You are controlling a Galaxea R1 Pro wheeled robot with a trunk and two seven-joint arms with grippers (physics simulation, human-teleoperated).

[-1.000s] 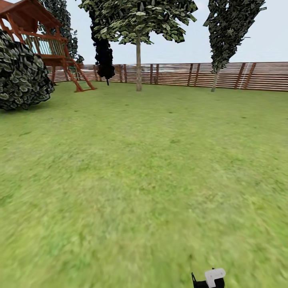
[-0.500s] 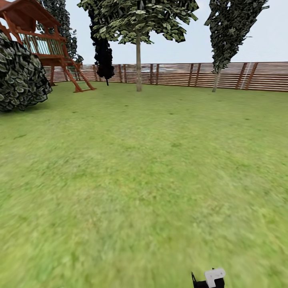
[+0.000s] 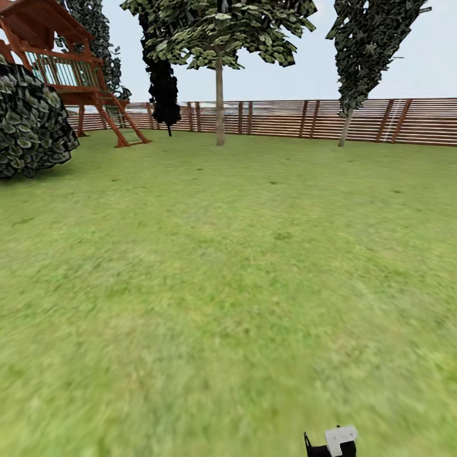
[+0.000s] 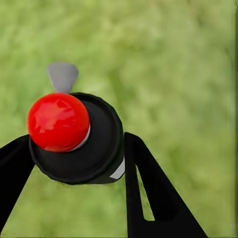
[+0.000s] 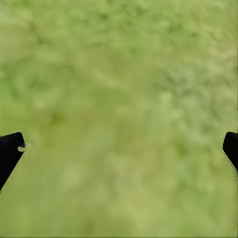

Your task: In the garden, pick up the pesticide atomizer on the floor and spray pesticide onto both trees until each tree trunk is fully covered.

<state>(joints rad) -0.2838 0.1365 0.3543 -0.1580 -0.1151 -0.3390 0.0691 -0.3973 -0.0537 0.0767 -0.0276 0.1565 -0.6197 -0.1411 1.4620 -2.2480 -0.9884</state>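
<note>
In the left wrist view my left gripper (image 4: 74, 153) is shut on the pesticide atomizer (image 4: 84, 144), a black round body with a red ball top and a grey nozzle tip, held over blurred grass. My right gripper (image 5: 119, 148) is open above the lawn, with nothing between its black fingertips (image 5: 9, 148). Far ahead in the head view stands a tree (image 3: 216, 28) with a mottled green-and-white crown. Its straight pale trunk (image 3: 219, 108) rises in front of the garden's brown slat fence (image 3: 279, 119).
Green lawn (image 3: 228, 266) stretches to the fence. At left are a round dark bush (image 3: 32, 124) and a red wooden play tower (image 3: 70, 70). A near-black conifer (image 3: 164, 82) and a dark-leaved tree with a thin leaning trunk (image 3: 344, 130) stand by the fence. A small black-and-white part (image 3: 336, 441) shows at the bottom edge.
The whole head view has shifted slightly: the bush and play tower slide left and the far trees edge closer, so the camera has moved. The part at the bottom edge has kept its place.
</note>
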